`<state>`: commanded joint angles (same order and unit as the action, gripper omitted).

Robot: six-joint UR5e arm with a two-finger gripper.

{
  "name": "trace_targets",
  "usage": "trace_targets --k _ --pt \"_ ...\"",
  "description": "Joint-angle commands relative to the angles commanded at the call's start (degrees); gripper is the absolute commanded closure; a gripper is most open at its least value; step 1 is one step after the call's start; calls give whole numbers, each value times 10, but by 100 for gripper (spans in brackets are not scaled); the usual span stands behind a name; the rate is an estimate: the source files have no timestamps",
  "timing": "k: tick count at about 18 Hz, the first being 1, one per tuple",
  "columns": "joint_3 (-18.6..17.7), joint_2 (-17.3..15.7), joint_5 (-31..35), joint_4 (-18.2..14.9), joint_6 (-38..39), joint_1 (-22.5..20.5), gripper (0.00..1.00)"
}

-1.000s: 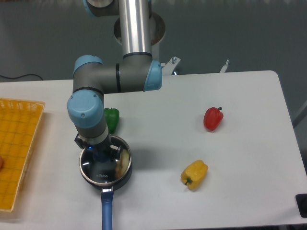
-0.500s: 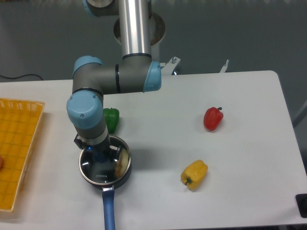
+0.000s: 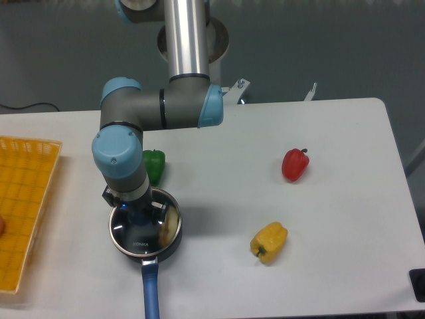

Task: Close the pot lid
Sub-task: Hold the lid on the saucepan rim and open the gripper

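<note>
Camera's fixed view looked down on the counter (image 3: pixel 319 252), where the arm's wrist stood straight over the pot (image 3: pixel 174 247), a small black saucepan whose blue handle (image 3: pixel 151 292) ran from below the tool toward the near edge. The lid (image 3: pixel 143 232), a glass disc with a metal rim, lay directly beneath the tool (image 3: pixel 140 214) and appeared to sit level on the pot's rim, its edge matching the pot all round as far as could be made out. The knob was hidden under the wrist, so whether the tool was pinching it or had spread clear could not be told. By the look of it the lid was seated or very nearly so, and the step in hand was the release. To do that well, the fingers should part fully before any lift, so the knob is not dragged sideways and the glass tipped off the rim; then the tool should rise straight up and not swing out, since a green bell pepper (image 3: pixel 155 165) sat just behind the wrist, near the pot. A red pepper (image 3: pixel 295 164) and a yellow pepper (image 3: pixel 269 242) lay well off to the camera's right of the tool, and a yellow basket (image 3: pixel 26 199) stood off to the opposite side, none of them in the way.
</note>
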<state>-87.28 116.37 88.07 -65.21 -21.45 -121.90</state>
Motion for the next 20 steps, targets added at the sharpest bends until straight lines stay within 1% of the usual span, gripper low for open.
trace_targets --k 2,5,7,10,14,16,17,20 --pt "0 0 0 1 0 0 46" --pt "-1 0 0 1 0 0 38" --pt "-1 0 0 1 -1 0 26" --pt "-2 0 0 2 -2 0 17" --pt "-2 0 0 1 -2 0 12" --pt "-2 -1 1 2 -4 0 2" --pt "-3 -2 1 2 -5 1 0" --pt "-6 -12 18 3 -7 2 0"
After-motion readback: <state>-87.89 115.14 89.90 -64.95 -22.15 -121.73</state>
